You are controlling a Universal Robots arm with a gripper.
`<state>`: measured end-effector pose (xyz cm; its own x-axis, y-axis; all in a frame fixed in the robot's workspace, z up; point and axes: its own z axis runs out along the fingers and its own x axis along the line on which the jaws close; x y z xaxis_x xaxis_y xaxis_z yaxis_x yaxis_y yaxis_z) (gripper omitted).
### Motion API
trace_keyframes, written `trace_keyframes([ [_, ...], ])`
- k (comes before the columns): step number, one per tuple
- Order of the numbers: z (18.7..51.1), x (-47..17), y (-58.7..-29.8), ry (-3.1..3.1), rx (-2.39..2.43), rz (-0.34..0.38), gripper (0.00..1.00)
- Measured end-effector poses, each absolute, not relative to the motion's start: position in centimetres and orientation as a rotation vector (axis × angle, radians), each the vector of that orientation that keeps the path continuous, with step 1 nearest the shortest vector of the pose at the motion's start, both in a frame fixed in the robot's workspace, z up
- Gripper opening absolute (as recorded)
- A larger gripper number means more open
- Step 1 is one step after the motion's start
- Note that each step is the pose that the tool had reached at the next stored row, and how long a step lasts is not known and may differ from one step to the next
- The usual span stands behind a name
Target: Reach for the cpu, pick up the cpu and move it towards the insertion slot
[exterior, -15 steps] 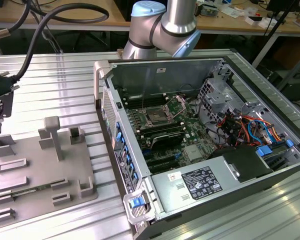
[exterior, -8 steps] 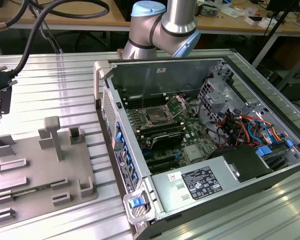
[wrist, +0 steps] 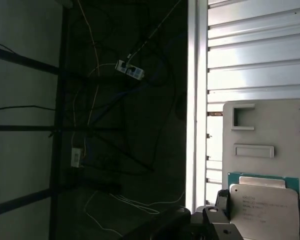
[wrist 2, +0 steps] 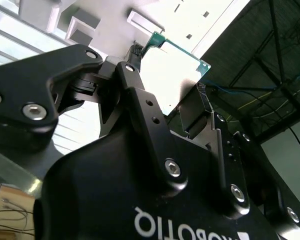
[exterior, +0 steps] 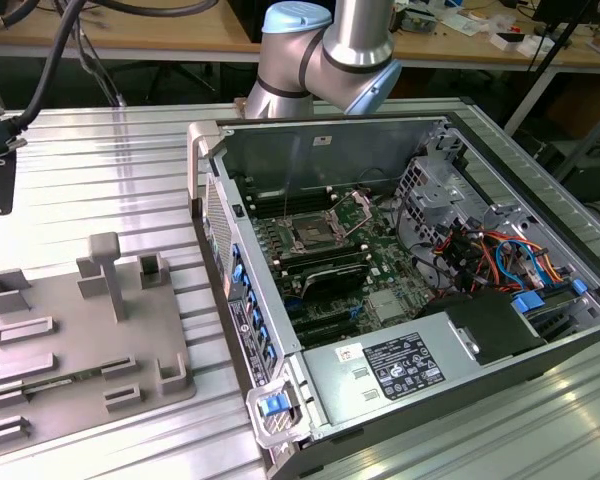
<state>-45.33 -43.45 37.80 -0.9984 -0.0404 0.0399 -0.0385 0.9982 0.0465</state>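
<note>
Gripper (wrist 2: 166, 87) fingers pinch narrow on the cpu (wrist 2: 177, 60), aloft over the grey fixture (wrist: 270, 130) by the table (exterior: 100, 160) edge, well apart from the insertion slot (exterior: 310, 236); judged hazards: edge-grip slippage, or striking the case wall (exterior: 216, 212) in transit.

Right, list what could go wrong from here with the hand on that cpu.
1. The hand seems to pinch the cpu only by its thin edges, so it could slip or tilt.
2. The insertion slot sits down inside the case, with cables in there too; the hand might clip a wall or a cable going in.
</note>
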Motion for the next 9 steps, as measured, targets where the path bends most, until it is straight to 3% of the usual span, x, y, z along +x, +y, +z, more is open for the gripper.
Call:
trace_keyframes([
  [9,39.0,-45.3,-43.4,-3.099,0.061,-0.071,0.55],
])
